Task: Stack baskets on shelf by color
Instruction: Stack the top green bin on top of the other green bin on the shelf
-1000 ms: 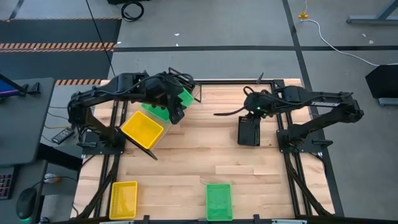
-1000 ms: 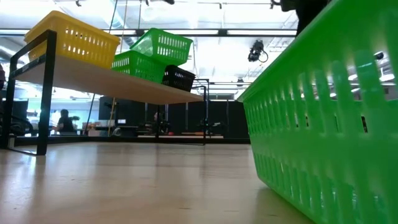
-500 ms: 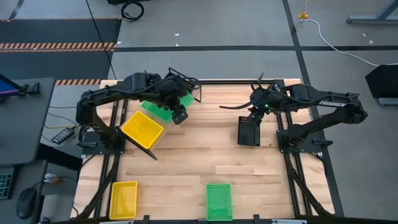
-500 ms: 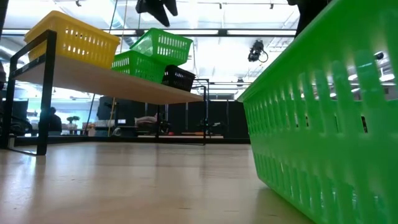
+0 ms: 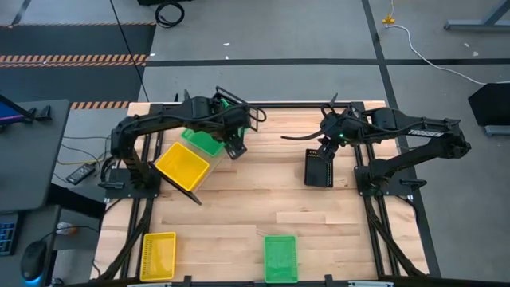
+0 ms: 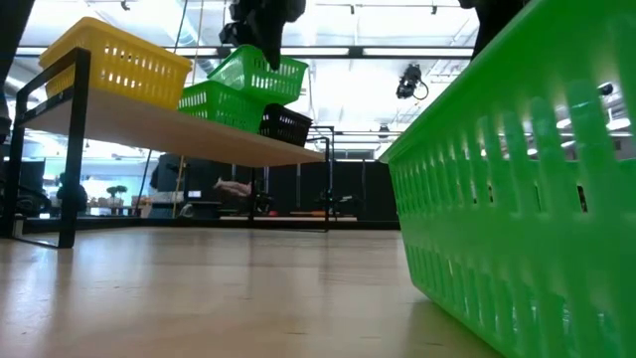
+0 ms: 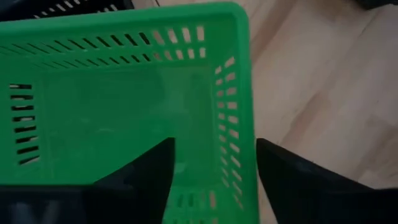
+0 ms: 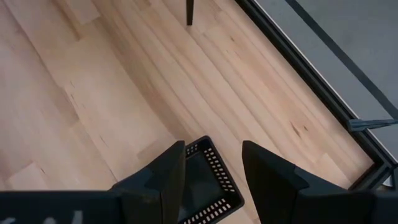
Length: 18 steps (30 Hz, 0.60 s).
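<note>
Left gripper (image 7: 211, 168) spread, over tilted green basket (image 7: 124, 93) on shelf (image 6: 169, 134), upper left of high view | right gripper (image 8: 208, 165) part open above black basket (image 5: 319, 168), upper right | risk — basket sits crooked, nudge could tip it off

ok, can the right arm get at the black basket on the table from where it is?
Probably yes. The right hand hangs part open high above the black basket, one end of it showing between the fingers, with only bare tabletop around it.
</note>
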Available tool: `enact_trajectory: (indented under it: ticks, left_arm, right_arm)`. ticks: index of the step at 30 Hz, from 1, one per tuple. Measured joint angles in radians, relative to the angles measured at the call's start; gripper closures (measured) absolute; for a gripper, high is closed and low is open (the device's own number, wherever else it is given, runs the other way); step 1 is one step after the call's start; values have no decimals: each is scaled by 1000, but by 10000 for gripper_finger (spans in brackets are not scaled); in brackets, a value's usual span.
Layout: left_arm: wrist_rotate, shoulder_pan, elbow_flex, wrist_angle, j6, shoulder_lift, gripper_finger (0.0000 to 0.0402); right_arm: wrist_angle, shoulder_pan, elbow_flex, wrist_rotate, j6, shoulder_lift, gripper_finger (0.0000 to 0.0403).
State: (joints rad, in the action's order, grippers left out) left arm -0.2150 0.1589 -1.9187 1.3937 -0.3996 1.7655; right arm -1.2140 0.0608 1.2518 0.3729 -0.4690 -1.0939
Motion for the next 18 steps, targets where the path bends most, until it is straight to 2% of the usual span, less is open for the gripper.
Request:
enact_trajectory:
  ticks: [11,18]
  left_arm:
    - [-3,4,0,7,-35,-7,385]
    - [-29,4,-1,20,-70,-13,391]
  right_arm:
    - [1,0,0,0,35,0,236]
    - [1,0,0,0,54,0,236]
